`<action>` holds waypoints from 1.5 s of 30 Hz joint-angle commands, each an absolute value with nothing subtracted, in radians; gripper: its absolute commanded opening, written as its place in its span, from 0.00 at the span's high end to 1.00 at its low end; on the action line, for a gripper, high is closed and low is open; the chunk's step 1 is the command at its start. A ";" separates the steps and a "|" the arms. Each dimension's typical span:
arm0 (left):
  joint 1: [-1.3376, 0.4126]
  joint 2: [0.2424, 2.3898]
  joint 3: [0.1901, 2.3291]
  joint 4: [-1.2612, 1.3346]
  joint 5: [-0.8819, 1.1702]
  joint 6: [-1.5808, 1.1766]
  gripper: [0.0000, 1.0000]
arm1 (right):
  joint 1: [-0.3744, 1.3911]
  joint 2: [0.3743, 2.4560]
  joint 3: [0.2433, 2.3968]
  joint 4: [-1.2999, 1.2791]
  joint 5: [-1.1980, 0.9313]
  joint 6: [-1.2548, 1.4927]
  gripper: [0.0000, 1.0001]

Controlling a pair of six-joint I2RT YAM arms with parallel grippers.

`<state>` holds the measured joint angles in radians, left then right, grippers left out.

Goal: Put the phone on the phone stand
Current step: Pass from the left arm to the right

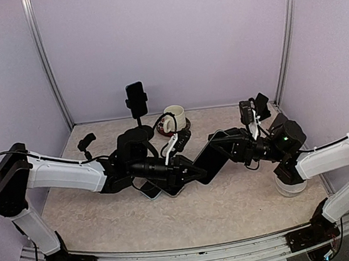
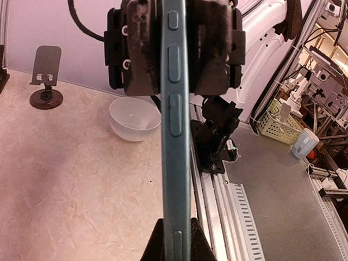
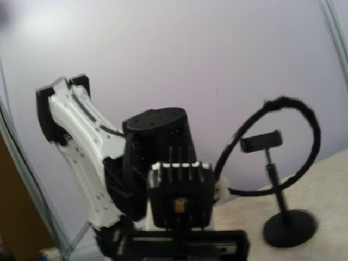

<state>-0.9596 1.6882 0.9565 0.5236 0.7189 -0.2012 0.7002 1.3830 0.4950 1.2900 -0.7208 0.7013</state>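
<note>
Above the middle of the table [image 1: 234, 209], you are holding the phone [image 1: 210, 158] up in the air between both arms, clear of the tabletop. Your left gripper [image 1: 193, 169] is reaching in from the left and clenching the phone's near end. Its fingers [image 2: 155, 244] are showing at the bottom of the left wrist view, one on either side of the blue-green edge. Your right gripper [image 1: 228, 144] is facing it from the right and clasping the far end. In the left wrist view its black pads [image 2: 142, 51] are lying flat against both faces of the phone, touching it. The phone is standing on edge between them, its side buttons facing that camera. It is sitting well apart from every stand. The clamp stand [image 1: 136, 100] is standing upright on its round base at the back of the table, left of centre, and a pale mug [image 1: 174, 118] is sitting just beside it on the right. A plate stand [image 2: 46, 70] is sitting on its own round base near the back wall on your right side. A white bowl [image 2: 133, 117] is resting on the table near it, partly under your right arm in the top view. The right wrist view is coming through blurred. It is showing the white left arm straight ahead and a different, small black stand off to the right with a black cable looping around its head, and you cannot judge either grip from it.
</note>
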 commanded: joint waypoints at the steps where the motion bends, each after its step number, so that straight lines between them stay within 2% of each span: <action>1: -0.974 1.681 0.979 0.509 0.718 -0.188 1.00 | 0.713 1.374 0.535 1.315 -0.707 0.699 0.63; 6: -0.971 1.683 0.972 0.516 0.723 -0.190 1.00 | 0.701 1.352 0.518 1.310 -0.692 0.698 0.61; 10: -0.969 1.679 0.965 0.524 0.727 -0.192 1.00 | 0.693 1.332 0.520 1.283 -0.688 0.688 0.64; 15: -0.969 1.682 0.966 0.529 0.729 -0.195 1.00 | 0.693 1.361 0.536 1.314 -0.717 0.712 0.82; 18: -0.969 1.681 0.964 0.528 0.729 -0.195 1.00 | 0.693 1.382 0.535 1.344 -0.727 0.728 0.87; 21: -0.969 1.679 0.961 0.527 0.727 -0.193 1.00 | 0.693 1.381 0.535 1.343 -0.728 0.729 1.00; 26: -0.969 1.678 0.960 0.527 0.726 -0.196 1.00 | 0.693 1.362 0.539 1.315 -0.719 0.718 1.00; 27: -0.969 1.677 0.960 0.528 0.724 -0.197 0.96 | 0.693 1.358 0.540 1.303 -0.714 0.715 1.00; 30: -0.967 1.665 0.957 0.521 0.719 -0.194 0.71 | 0.693 1.334 0.539 1.244 -0.691 0.690 1.00; 35: -0.951 1.613 0.927 0.517 0.689 -0.188 0.22 | 0.689 1.270 0.543 1.108 -0.660 0.617 1.00; 36: -0.948 1.601 0.920 0.520 0.681 -0.189 0.07 | 0.688 1.257 0.544 1.085 -0.655 0.602 1.00; 37: -0.946 1.591 0.914 0.524 0.670 -0.191 0.02 | 0.684 1.246 0.543 1.062 -0.652 0.594 1.00; 45: -0.935 1.500 0.891 0.495 0.515 -0.187 0.01 | 0.654 1.192 0.526 0.981 -0.655 0.576 1.00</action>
